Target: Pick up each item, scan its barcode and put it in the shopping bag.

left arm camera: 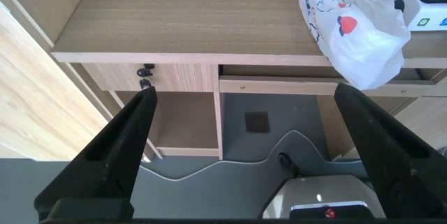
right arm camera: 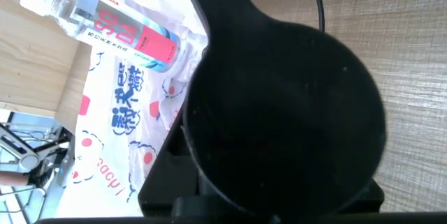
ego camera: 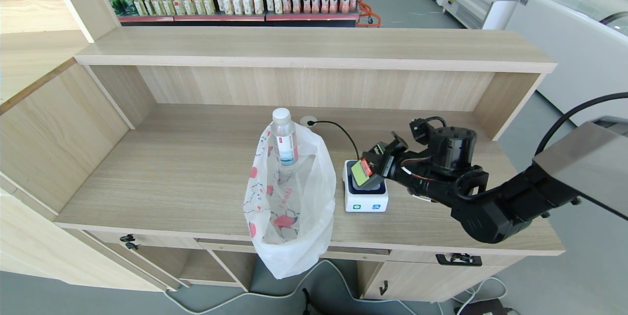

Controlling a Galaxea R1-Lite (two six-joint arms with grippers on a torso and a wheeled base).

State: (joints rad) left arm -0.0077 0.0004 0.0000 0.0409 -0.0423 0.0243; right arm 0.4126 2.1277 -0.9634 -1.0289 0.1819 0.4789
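The small packet (ego camera: pixel 360 175), a thick black piece with a green and red label, is clamped in the right gripper (ego camera: pixel 368 169), which is closed on it and tips its broad face down over the scanner (ego camera: pixel 365 200), probably so the reader can catch the barcode. The scanner is a squat white box with rounded corners and a dark glossy window on top; it stands near the front edge of the counter (ego camera: pixel 171 182), right of the middle, with a thin black cable (ego camera: pixel 343 136) curving back to a port in the surface. Just beside it to the left stands the shopping bag (ego camera: pixel 289 207), thin crinkly translucent plastic printed with red shapes, its mouth gaping and its lower part sagging over the front edge. A clear plastic bottle (ego camera: pixel 284 143) with a white cap and a red and blue label leans upright at the bag's back, apparently already packed. The counter is pale wood-grain laminate, smooth and matt. The left gripper (left arm camera: pixel 246 93) hangs higher than the front edge with its fingers spread wide and nothing between them.
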